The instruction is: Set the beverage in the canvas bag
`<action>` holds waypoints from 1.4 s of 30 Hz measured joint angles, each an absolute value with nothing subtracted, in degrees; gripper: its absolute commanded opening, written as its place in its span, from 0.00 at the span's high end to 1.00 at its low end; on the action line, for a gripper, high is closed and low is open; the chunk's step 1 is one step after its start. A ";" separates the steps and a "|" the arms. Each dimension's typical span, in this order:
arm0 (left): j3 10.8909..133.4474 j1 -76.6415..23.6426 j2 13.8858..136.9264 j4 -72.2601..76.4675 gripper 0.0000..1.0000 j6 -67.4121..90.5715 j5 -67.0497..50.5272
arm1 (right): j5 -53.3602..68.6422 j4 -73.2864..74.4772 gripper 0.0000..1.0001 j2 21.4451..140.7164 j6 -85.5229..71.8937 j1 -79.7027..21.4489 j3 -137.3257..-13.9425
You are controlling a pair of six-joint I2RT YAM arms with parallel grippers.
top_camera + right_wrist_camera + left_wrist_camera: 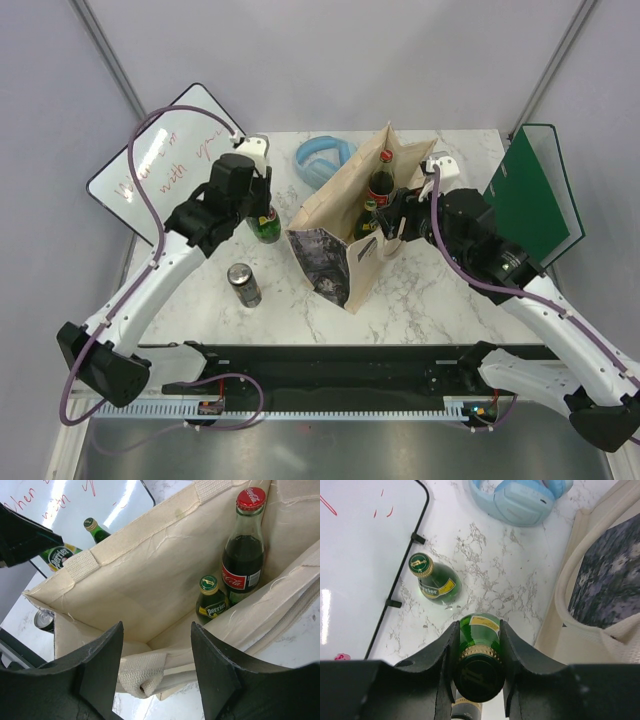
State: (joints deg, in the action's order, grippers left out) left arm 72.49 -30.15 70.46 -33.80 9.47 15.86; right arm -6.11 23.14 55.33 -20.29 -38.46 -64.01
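The canvas bag [332,203] stands open-mouthed in the middle of the desk [420,300], its dark printed face turned toward the arms' bases. Inside it, against the far right corner, a cola bottle [244,555] with a red cap stands upright, and a small green bottle [211,602] sits just beside it, touching or nearly so.

At about 9 o'clock from the bag, outside it, the left gripper [478,645] is clamped on the neck of a green bottle [479,677], one finger pressed to each side just under the cap. From here I can't tell whether its base rests on the desk. A second green bottle [434,580] stands free close by, near the edge of the whiteboard [165,160].

The right gripper [157,640] hangs at the bag's 3 o'clock rim with its fingers well apart. The cloth edge and a handle loop lie between them, unpinched.

A can [243,285] stands at roughly 8 o'clock from the bag, blue headphones [325,158] lie at 11 o'clock, and a green board [530,195] leans at 3 o'clock, past the right arm
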 measured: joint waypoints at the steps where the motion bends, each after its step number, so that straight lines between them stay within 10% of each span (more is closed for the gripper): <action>1: 73.73 -30.15 70.78 -34.30 0.98 9.19 15.79 | -6.04 23.11 0.37 55.33 -20.38 -38.46 -63.75; 42: 132.31 -49.08 95.44 -46.13 0.98 0.86 15.18 | -6.76 24.47 0.37 53.36 -20.97 -38.46 -62.74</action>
State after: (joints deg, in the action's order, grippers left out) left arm 132.31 -49.08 95.44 -46.13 0.86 15.18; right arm -6.76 24.47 53.36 -20.97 -38.46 -62.74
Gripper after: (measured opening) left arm 0.397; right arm 0.636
